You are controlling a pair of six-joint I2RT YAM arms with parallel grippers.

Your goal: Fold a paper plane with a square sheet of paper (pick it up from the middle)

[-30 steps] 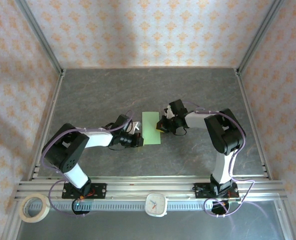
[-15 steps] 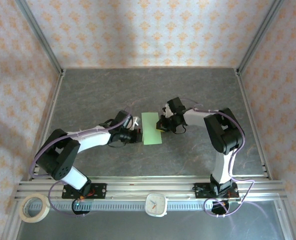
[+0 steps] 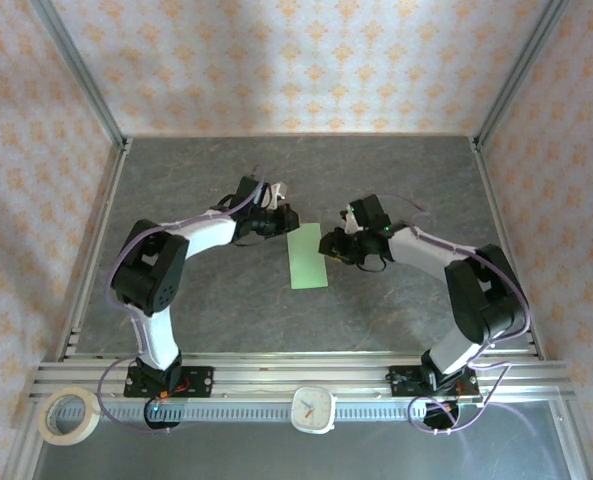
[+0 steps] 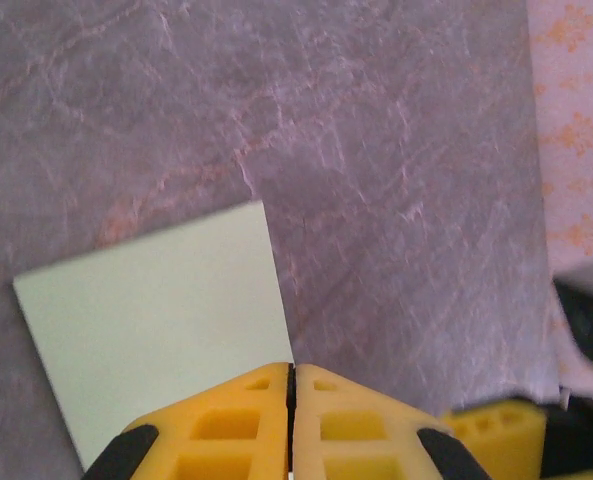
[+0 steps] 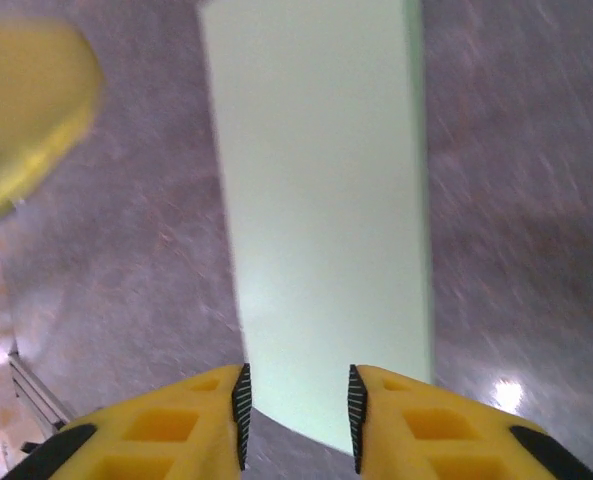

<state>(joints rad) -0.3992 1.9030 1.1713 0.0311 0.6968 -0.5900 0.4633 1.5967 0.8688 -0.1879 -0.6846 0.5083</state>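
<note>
**A:** Top external view first: what lies on the grey surface [image 3: 196, 180]?

**B:** One pale green sheet of paper [image 3: 307, 258], a narrow rectangle lying flat near the middle, between the two arms.

**A:** And the tools?

**B:** The left tool [image 3: 286, 216] is at the sheet's far left corner, fingers pressed together. The right tool [image 3: 325, 247] is at the right edge, fingers apart above the paper.

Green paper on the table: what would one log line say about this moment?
green paper: narrow rectangle, flat on table | left tool: shut, by its far left corner | right tool: open, at its right edge
</note>
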